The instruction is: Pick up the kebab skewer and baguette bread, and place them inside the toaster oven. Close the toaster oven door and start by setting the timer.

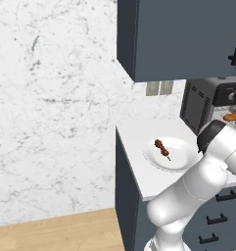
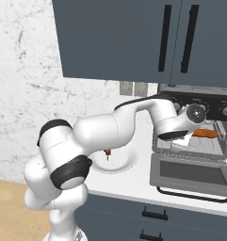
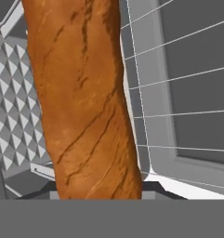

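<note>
The gripper (image 2: 192, 136) was closed on the baguette bread (image 2: 205, 133), holding the orange-brown loaf inside the toaster oven (image 2: 195, 141) just above its wire rack (image 3: 178, 93) — in the hand view the bread ran lengthwise up the frame, close to the camera. The toaster oven door (image 2: 190, 175) hung open and folded down flat, bar handle toward the counter's front edge. The kebab skewer (image 1: 162, 148) lay on the white plate (image 1: 180, 159) on the counter (image 1: 134, 142), left of the oven — well apart from the gripper.
</note>
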